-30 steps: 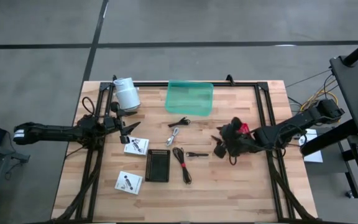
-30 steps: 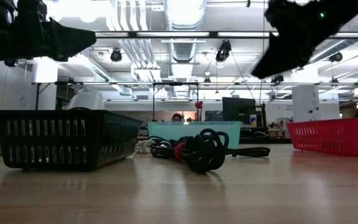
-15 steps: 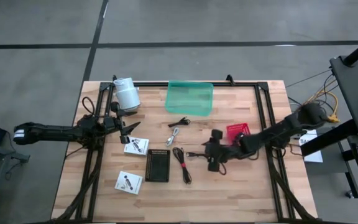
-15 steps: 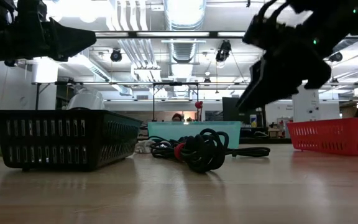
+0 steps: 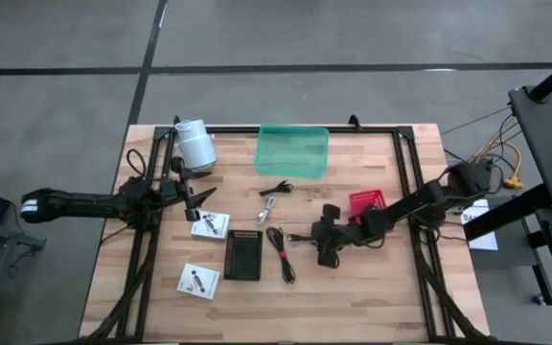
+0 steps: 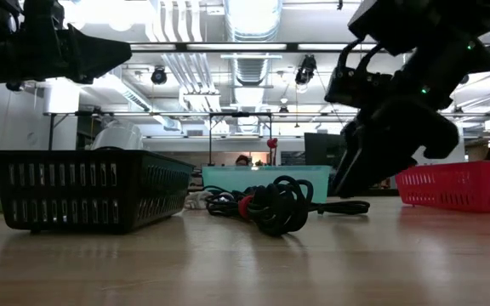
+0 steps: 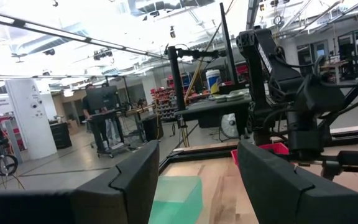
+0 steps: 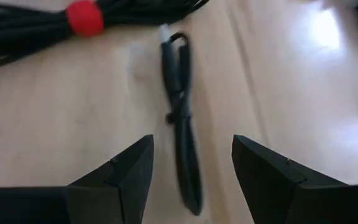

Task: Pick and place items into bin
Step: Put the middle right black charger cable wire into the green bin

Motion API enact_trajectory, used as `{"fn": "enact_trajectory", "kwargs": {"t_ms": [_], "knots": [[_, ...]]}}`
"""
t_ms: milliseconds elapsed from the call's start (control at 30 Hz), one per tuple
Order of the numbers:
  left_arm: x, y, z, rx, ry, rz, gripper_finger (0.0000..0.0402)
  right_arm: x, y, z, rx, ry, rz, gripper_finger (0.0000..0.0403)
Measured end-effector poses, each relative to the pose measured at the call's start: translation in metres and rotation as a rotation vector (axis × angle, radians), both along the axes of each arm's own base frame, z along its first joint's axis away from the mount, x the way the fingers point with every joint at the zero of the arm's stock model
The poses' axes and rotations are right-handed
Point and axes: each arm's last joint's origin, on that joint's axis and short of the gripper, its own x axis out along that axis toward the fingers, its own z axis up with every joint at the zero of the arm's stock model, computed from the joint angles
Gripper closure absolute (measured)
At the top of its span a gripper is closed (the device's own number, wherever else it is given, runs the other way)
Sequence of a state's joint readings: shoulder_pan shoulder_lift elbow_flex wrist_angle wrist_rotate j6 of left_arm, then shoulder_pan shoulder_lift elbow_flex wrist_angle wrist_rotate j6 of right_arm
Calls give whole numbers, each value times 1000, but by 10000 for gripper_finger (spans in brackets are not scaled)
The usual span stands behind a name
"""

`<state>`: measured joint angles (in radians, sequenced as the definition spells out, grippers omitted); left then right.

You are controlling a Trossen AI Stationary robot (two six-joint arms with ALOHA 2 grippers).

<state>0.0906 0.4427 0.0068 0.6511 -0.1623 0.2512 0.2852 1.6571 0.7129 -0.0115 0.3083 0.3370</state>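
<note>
My right gripper (image 5: 324,251) is open and low over the table's middle. In the right wrist view its fingers (image 8: 191,143) stand on either side of a short black cable (image 8: 182,124) lying flat on the wood, without touching it. The red-tied black cable bundle (image 5: 282,253) lies just left of it. A white cable (image 5: 269,207) and a thin black cable (image 5: 276,187) lie nearer the green bin (image 5: 292,150). Two white printed cards (image 5: 209,224) (image 5: 197,280) rest flat on the left side. My left gripper (image 5: 197,198) is open and waits over the left side.
A black slotted basket (image 5: 243,255) sits beside the cable bundle, and a red basket (image 5: 365,203) behind my right arm. A white roll (image 5: 195,144) stands at the far left corner. Black frame rails (image 5: 405,172) run along the table's left and right sides.
My right gripper has moved toward the table's left edge and come down, from beside the red basket to just above the short black cable, uncovering the red basket. The cables and cards have stayed where they were.
</note>
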Motion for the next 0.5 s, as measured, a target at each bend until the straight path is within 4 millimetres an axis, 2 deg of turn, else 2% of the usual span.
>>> {"fn": "enact_trajectory", "kwargs": {"t_ms": [167, 367, 500], "knots": [[0, 0, 0, 0, 0, 0, 201, 1, -1, -11, 36, 52, 18, 199], [0, 0, 0, 0, 0, 0, 201, 2, -2, -14, 35, 56, 12, 201], [0, 0, 0, 0, 0, 0, 201, 3, -4, -14, 82, 70, 34, 224]]}}
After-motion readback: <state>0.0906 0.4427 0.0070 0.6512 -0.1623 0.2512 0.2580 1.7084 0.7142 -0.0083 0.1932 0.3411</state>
